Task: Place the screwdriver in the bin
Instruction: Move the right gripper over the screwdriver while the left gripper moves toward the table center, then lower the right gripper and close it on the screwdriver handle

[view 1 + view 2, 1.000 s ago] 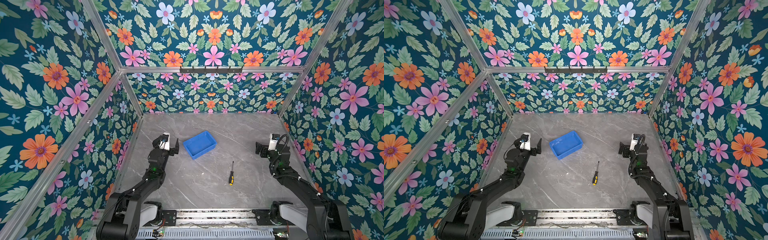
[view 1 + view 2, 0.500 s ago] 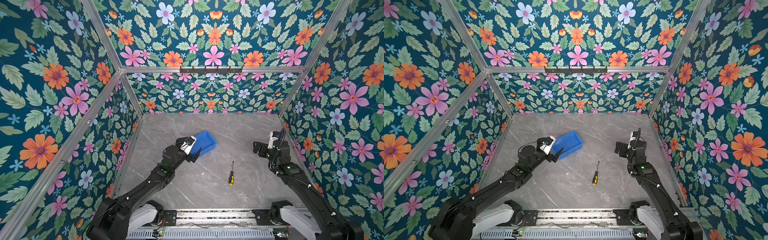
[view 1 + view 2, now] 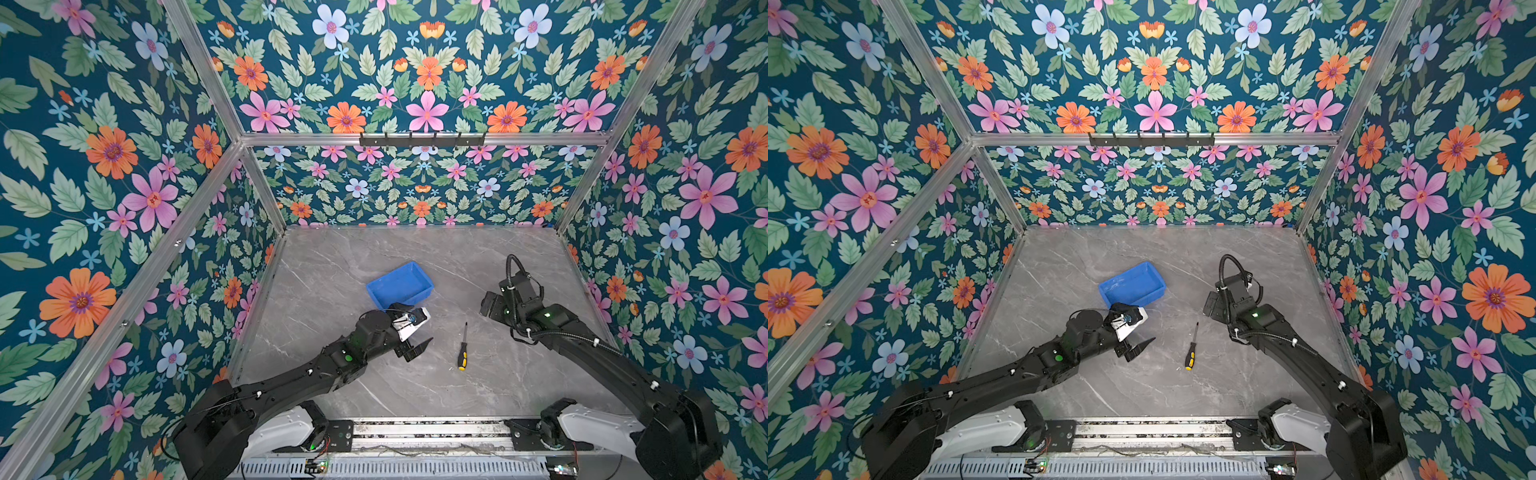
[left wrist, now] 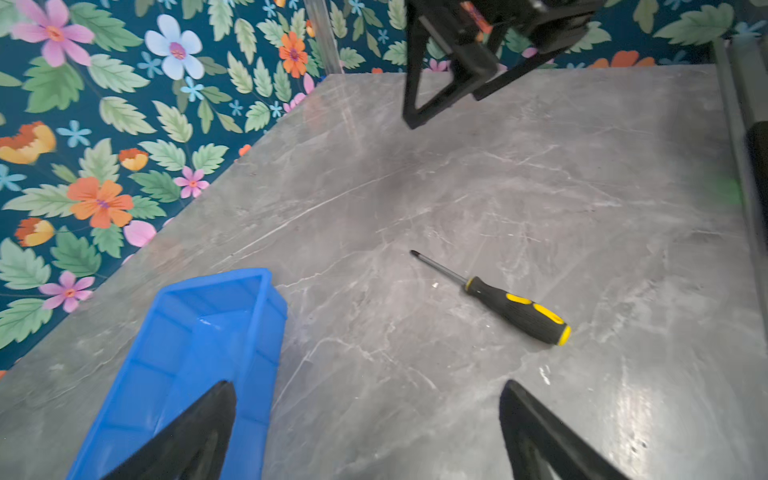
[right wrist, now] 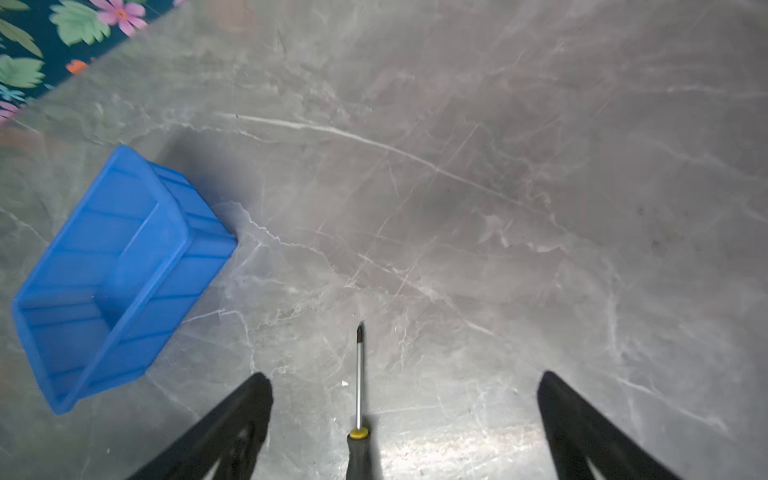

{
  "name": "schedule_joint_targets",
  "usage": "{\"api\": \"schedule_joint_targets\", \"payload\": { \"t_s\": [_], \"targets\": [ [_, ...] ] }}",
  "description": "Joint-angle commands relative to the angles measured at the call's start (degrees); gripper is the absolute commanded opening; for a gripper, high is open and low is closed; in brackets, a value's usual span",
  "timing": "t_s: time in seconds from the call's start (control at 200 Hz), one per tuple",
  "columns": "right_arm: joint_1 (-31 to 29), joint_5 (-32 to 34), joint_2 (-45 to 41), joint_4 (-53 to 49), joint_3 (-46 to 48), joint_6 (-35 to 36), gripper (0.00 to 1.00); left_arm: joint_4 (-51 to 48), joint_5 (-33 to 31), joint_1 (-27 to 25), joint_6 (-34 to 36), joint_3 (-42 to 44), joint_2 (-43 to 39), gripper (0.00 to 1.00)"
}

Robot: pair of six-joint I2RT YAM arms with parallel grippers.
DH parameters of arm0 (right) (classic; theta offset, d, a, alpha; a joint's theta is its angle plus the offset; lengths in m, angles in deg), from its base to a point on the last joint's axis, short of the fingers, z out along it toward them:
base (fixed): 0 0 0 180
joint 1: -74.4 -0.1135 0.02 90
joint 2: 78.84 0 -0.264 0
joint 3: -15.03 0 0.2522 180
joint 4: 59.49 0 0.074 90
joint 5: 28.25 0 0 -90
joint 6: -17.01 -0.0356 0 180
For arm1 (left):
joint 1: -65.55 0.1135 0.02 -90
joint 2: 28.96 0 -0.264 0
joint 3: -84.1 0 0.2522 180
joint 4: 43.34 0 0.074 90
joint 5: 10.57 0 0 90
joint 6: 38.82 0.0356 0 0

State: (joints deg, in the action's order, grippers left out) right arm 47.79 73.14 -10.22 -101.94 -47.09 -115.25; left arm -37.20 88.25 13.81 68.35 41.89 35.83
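The screwdriver [image 3: 462,347] [image 3: 1192,347], with a black-and-yellow handle, lies flat on the grey table, its tip pointing toward the back. The blue bin [image 3: 400,286] [image 3: 1133,286] stands empty behind it and to its left. My left gripper [image 3: 424,330] [image 3: 1144,330] hangs open in front of the bin, left of the screwdriver. In the left wrist view the screwdriver [image 4: 511,307] lies ahead of the open left gripper [image 4: 368,384], with the bin [image 4: 199,345] beside one finger. My right gripper [image 3: 487,306] [image 5: 404,377] is open to the right of the screwdriver.
Floral walls close in the marble table [image 3: 374,249] on the left, back and right. A metal rail [image 3: 415,430] with both arm bases runs along the front edge. In the left wrist view the right gripper [image 4: 449,83] hangs beyond the screwdriver.
The left arm has swung from the left wall to the middle, in front of the bin. The right arm has moved in from the right wall toward the screwdriver. Both grippers stayed open.
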Motion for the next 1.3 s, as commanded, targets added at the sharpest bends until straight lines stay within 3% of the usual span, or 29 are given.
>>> {"api": "schedule_joint_targets", "payload": {
  "t_s": [0.0, 0.245, 0.775, 1.295],
  "targets": [
    [-1.2, -3.4, 3.8, -1.4, -1.4, -2.7, 0.99, 2.7, -0.8, -2.2, -1.1, 0.2, 1.0, 1.00],
    [-1.2, -8.1, 16.4, -6.8, -9.4, -1.2, 0.98, 4.9, -2.8, -4.9, -3.0, 1.5, 1.8, 1.00],
    [-1.5, -16.9, 33.6, -14.2, -16.4, 1.0, 0.49, 5.9, -5.1, -6.1, -5.4, 3.9, 0.6, 1.00],
    [-1.7, -19.4, 38.7, -16.0, -18.4, -0.4, 0.21, 4.9, -5.3, -6.6, -6.0, 5.8, -1.7, 1.00]
  ]
}}
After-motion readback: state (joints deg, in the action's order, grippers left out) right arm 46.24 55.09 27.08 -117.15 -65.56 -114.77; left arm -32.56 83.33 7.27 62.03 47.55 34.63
